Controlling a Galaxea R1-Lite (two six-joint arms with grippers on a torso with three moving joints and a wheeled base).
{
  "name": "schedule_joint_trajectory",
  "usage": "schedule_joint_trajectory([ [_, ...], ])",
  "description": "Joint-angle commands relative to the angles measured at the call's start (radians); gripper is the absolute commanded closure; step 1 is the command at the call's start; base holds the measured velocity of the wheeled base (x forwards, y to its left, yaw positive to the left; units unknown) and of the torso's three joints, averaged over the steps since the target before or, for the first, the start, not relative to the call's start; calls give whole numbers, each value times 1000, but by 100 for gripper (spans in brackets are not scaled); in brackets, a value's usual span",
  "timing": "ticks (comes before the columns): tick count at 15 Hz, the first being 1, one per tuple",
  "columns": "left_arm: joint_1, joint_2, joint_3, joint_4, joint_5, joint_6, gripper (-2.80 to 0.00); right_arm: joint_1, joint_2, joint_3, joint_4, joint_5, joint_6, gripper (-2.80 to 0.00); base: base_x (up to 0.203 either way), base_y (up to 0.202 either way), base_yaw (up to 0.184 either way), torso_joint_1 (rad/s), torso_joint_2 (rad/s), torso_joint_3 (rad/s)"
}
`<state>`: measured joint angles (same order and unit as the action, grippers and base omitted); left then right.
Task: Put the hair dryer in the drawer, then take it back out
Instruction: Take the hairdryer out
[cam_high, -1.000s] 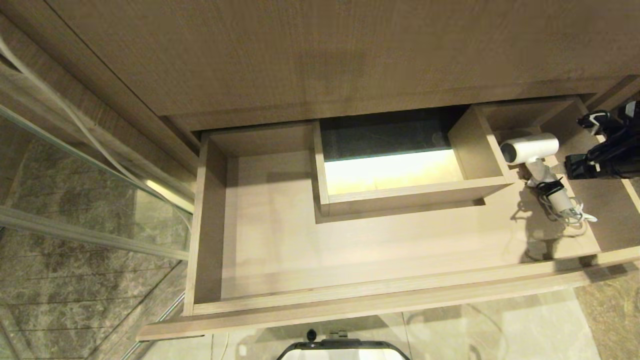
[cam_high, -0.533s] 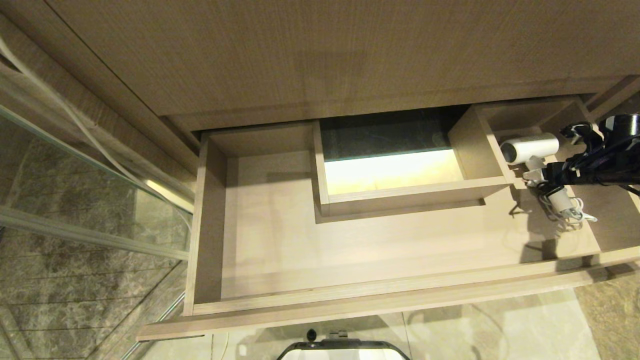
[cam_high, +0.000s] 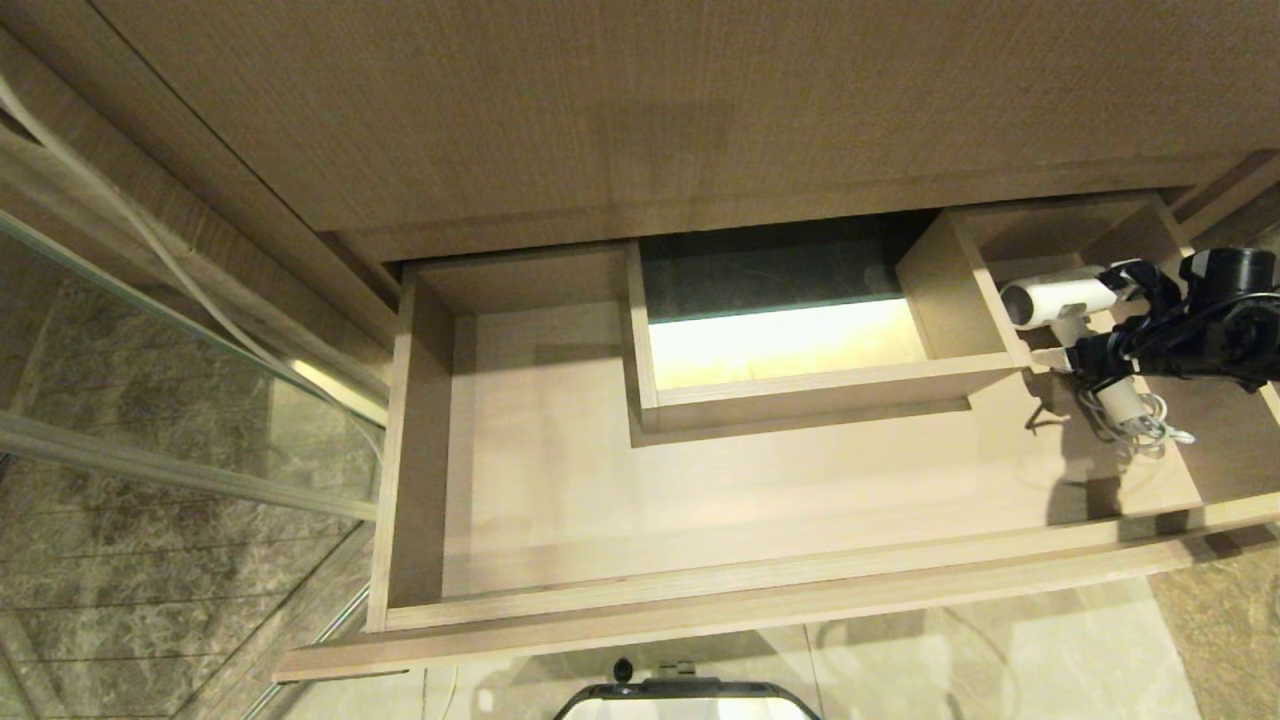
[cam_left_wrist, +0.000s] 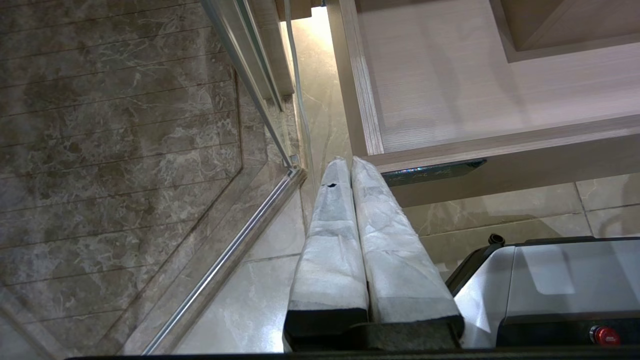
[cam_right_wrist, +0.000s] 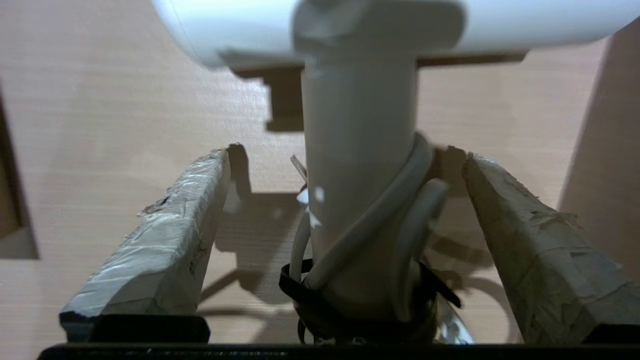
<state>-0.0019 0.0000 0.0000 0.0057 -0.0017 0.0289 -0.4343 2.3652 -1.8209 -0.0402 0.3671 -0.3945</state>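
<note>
- Lying in the right end of the drawer (cam_high: 700, 600), the hair dryer (cam_high: 1060, 295) is resting on the drawer floor just beside the boxed cutout (cam_high: 960, 300), barrel toward the back, handle and bundled cord running toward the front.
- Straddling that handle, the right gripper (cam_right_wrist: 345, 165) is reaching in from the right with fingers (cam_right_wrist: 165, 240) spread wide, one on each side, neither visibly touching; closing squarely across the handle looks like the next need.
- Crowding the barrel on one side is the cutout wall, with the drawer's right wall close; upward is open.
- Hanging by the drawer's front corner, the left gripper (cam_left_wrist: 350, 165) is idling, fingers pressed together, well apart from the dryer.
</note>
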Motion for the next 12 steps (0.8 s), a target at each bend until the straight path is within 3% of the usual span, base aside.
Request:
schedule_joint_trajectory([
  [1,0,0,2,0,0,0,0,-4,25,-4,-3,3,-3,-280,0,0,0,0,0,0],
  [2,0,0,2,0,0,0,0,-6,29,-9,-6,5,-3,-239,0,0,0,0,0,0],
  [3,0,0,2,0,0,0,0,-8,36,-21,-11,4,-2,0,0,0,0,0,0,0],
  [12,0,0,0,0,0,0,0,-8,-45,-11,27,-8,-37,0,0,0,0,0,0,0],
])
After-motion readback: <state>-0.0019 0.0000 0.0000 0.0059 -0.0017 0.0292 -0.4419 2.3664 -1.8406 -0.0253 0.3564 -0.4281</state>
